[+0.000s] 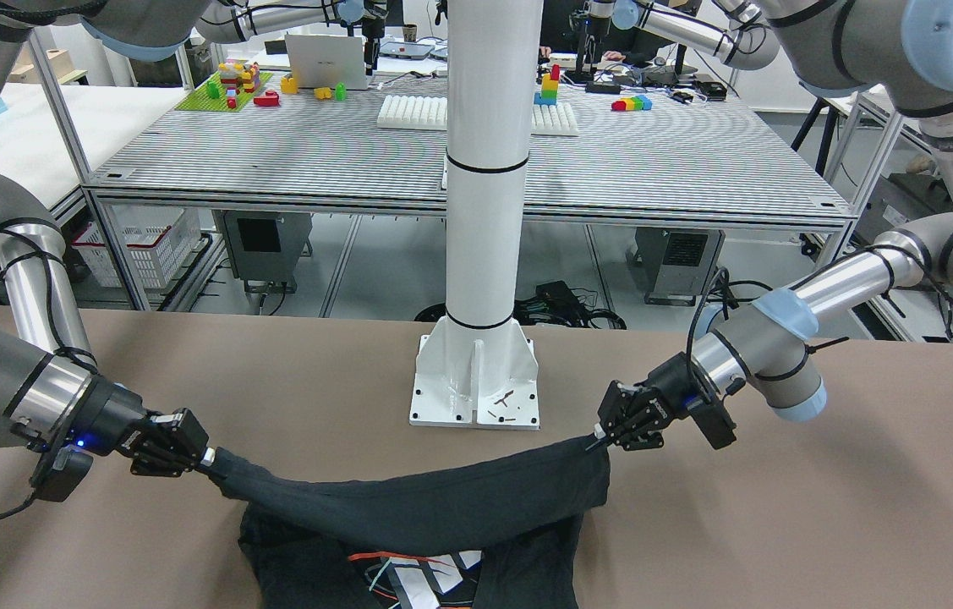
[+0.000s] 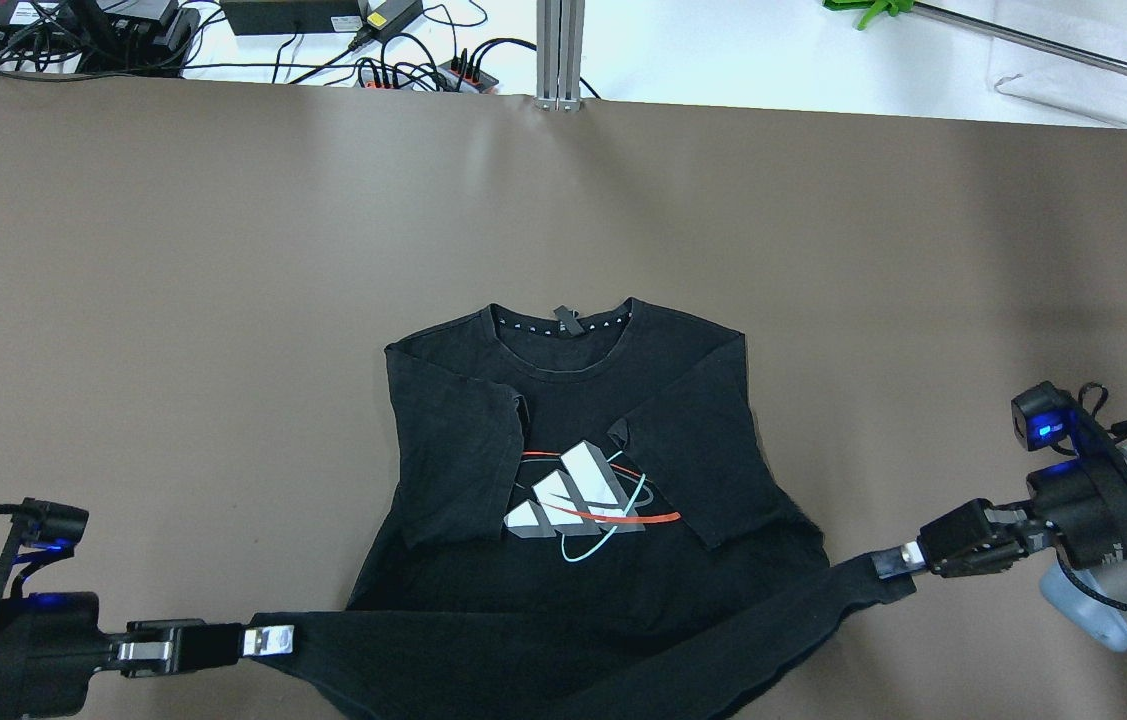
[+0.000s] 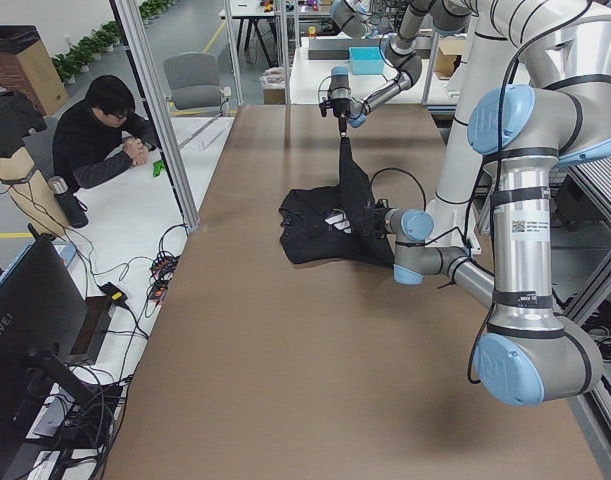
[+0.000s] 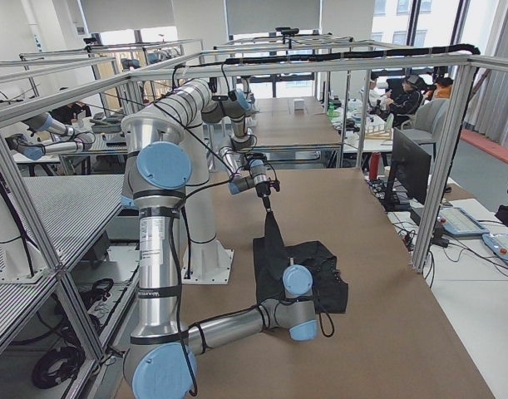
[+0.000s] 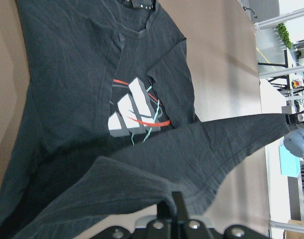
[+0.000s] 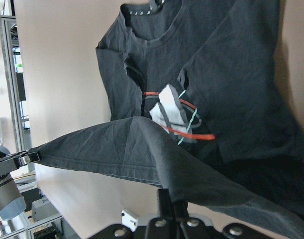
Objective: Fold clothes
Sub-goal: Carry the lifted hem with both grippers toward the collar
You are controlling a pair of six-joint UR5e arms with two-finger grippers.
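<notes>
Both the black left gripper point(image 2: 268, 638) and black right gripper point(image 2: 898, 562) clamp hem corners of the black printed fabric T-shirt point(image 2: 563, 430), likely light and limp, sagging between them.

- Shirt point(image 2: 563, 420): black cloth, soft and matt, finely creased, with stitched hems; the chest print point(image 2: 578, 492) sits smoother and flatter than the weave.
- Table point(image 2: 223, 250): brown top, matt and smooth, a faint sheen at the far edge.
- Pole point(image 1: 489, 237): white, glossy, painted metal by the look.
- Right arm point(image 1: 32, 296): brushed silver metal, glossy pale-blue plastic caps.
- Back table point(image 1: 315, 161): ribbed grey metal.
</notes>
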